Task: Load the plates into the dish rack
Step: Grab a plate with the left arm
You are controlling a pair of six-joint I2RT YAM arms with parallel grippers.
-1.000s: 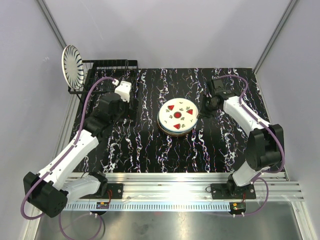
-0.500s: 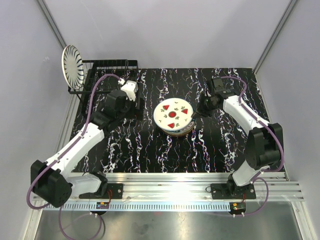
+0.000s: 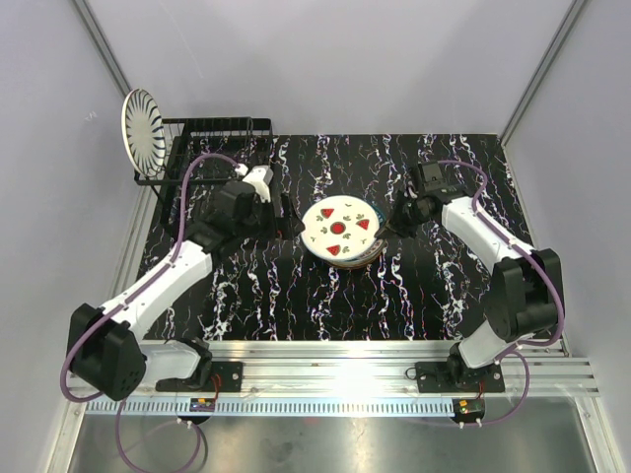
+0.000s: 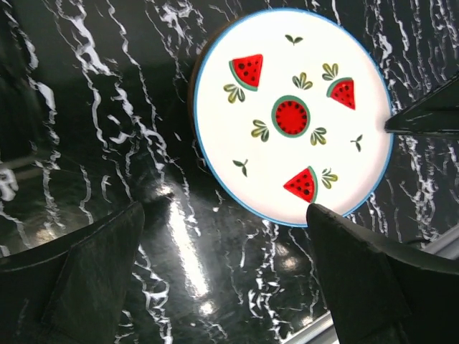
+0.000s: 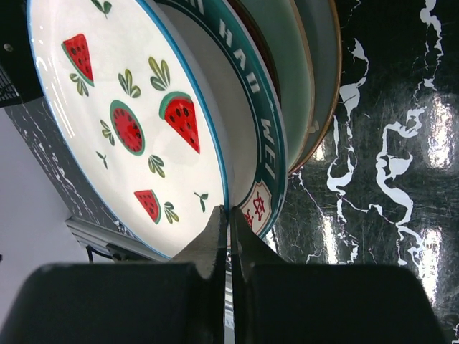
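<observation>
While the right gripper (image 5: pixel 229 213) pinches the rim of the white watermelon-patterned round plate (image 4: pixel 290 115), tilted atop the stack of plates (image 5: pixel 301 93), the left gripper (image 4: pixel 224 215) gapes empty beside that stack; so thin a hold may slip.

You have a black surface (image 3: pixel 296 296) with white marble veins. A stack of plates (image 3: pixel 347 254) lies on it around the middle, and its top plate (image 3: pixel 338 225) is white with red watermelon slices. The dish rack (image 3: pixel 212 133) stands at the far left corner.
</observation>
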